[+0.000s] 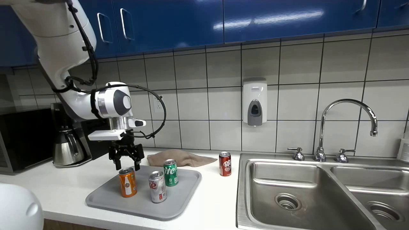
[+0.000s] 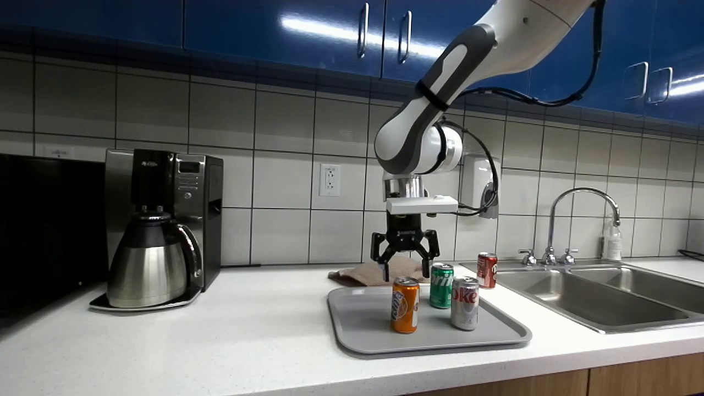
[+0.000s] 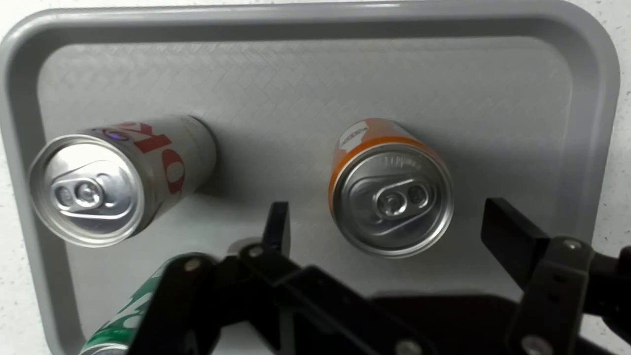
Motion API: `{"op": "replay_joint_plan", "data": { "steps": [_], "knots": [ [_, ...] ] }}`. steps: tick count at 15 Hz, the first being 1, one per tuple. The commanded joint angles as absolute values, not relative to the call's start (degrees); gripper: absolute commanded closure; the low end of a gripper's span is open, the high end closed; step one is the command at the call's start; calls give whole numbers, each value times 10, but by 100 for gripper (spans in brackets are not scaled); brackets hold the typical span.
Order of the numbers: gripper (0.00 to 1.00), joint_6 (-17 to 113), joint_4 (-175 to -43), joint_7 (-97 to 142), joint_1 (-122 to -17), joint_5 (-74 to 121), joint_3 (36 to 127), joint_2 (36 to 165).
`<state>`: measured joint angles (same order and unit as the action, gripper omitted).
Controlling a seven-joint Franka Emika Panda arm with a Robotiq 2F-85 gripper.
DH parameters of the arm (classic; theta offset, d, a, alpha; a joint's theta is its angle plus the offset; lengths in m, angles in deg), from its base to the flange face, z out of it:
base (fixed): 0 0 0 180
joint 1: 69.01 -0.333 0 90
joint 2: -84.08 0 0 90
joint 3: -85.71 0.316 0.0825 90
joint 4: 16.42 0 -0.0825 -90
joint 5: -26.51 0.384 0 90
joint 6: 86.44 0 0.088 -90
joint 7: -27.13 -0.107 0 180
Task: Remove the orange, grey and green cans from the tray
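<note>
The worktop's front edge is showing nearest. Just behind it the tray is lying, bearing the orange can and grey can upright, the green can farther back. Over the orange can the gripper is hanging, its fingers standing wide apart and holding nothing. Descending off-centre, one could be striking the can's rim, tipping it, perhaps into its neighbours. Toward the back edge, a red can is standing.
</note>
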<state>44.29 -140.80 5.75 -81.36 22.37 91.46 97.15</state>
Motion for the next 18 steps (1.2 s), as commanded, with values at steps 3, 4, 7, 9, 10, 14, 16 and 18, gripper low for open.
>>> {"op": "replay_joint_plan", "data": {
  "steps": [3,4,7,9,10,14,16,18],
  "knots": [
    [0,470,-1417,78,-806,228,914,980],
    [0,475,-1420,80,-805,230,913,980],
    [0,489,-1427,81,-805,232,912,981],
    [0,498,-1433,83,-804,239,914,980],
    [0,502,-1436,83,-804,241,915,979],
    [0,518,-1452,70,-807,244,913,973],
    [0,516,-1458,67,-807,244,912,970],
    [0,518,-1464,66,-808,243,912,968]
  ]
}}
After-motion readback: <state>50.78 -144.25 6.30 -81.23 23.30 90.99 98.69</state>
